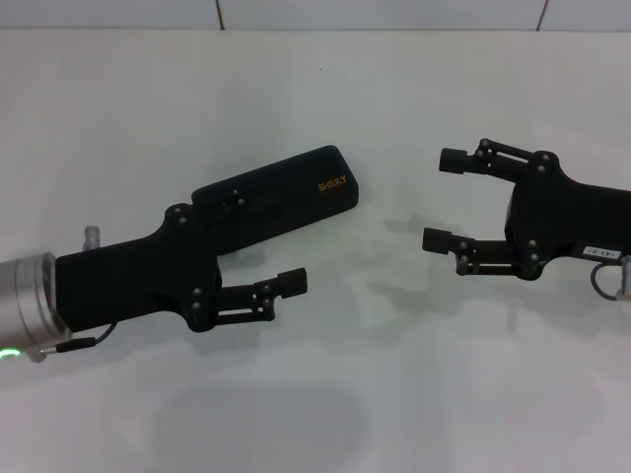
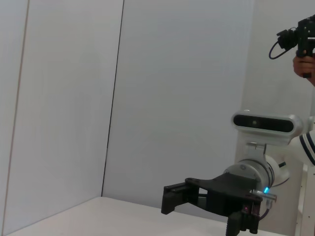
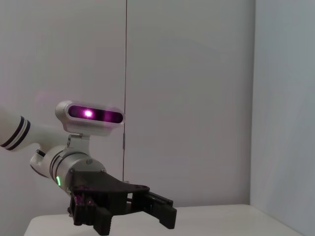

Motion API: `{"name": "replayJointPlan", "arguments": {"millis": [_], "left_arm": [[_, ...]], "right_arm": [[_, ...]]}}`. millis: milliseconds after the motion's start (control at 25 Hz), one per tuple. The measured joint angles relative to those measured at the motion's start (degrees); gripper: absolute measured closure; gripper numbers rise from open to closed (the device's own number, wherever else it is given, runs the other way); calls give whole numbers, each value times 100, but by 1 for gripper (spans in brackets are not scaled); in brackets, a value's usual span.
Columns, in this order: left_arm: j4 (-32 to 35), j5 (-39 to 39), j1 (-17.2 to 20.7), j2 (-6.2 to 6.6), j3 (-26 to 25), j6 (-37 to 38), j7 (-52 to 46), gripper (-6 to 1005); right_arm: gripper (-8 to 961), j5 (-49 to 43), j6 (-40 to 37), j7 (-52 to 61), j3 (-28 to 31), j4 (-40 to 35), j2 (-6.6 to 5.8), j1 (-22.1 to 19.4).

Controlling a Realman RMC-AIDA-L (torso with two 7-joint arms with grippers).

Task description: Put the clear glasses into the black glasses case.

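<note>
The left pincer (image 1: 258, 258) hovers low over the white tabletop (image 1: 315, 394), pointing toward the middle. Only its near finger (image 1: 286, 284) shows clearly in the head view; the other is lost against the case behind it, but the pincer is spread wide. From the right wrist view the same pincer (image 3: 160, 209) appears farther off, with its fingers spread apart.

The case (image 1: 286, 197) lies shut on the tabletop just past the left pincer, slanting up to the right, its gold lettering (image 1: 332, 183) near the far end. Part of it is hidden by the left arm. The pincer does not touch it.

The right pincer (image 1: 444, 200) is spread wide, holding nothing, its two fingers pointing left toward the case, apart from it. The left wrist view shows this pincer (image 2: 170, 201) from the side over the tabletop edge.

The glasses cannot be made out in any view.
</note>
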Motion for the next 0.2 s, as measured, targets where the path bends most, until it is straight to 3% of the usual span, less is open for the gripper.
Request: {"name": "replayJointPlan", "arguments": {"millis": [200], "left_arm": [[6, -22, 7, -8, -6, 11, 0, 125]], "right_arm": [[110, 0, 0, -2, -3, 4, 3, 6]]}}
